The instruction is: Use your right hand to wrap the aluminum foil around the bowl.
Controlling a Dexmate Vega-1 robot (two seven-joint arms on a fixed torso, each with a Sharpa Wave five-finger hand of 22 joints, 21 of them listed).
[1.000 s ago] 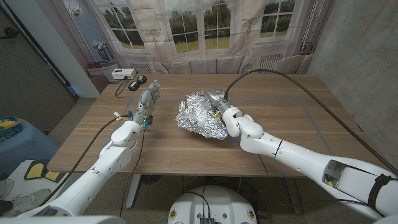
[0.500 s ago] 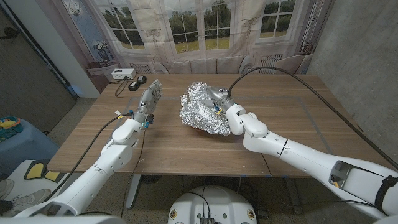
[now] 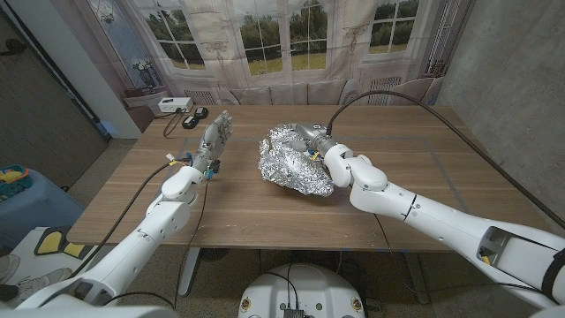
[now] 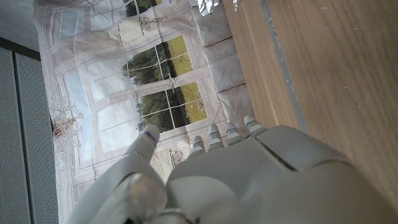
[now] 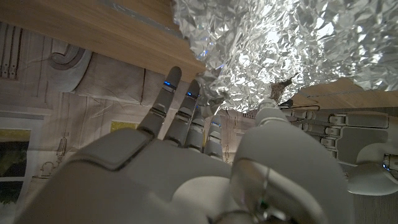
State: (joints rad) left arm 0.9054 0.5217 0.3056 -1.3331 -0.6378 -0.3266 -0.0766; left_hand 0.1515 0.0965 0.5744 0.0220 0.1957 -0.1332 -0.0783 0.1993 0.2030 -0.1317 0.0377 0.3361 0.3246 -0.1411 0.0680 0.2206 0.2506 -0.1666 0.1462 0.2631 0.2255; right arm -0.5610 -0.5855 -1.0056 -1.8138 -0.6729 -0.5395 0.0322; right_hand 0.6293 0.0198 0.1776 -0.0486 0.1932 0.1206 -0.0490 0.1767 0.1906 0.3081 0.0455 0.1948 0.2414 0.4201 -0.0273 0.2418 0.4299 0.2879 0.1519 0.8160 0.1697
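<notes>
Box (image 3: 174,104) white, at table (image 3: 424,168) far edge. Foil (image 3: 291,159) crumpled, covers bowl. Right hand (image 3: 311,141) presses foil, fingers spread. Left hand (image 3: 212,141) upright, fingers apart, empty.

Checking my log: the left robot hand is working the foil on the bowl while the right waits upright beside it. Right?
Sides are swapped. In the head view the right robot hand is at the foil on the table, its fingers touching it in the right wrist view; the left robot hand waits upright beside it.
</notes>
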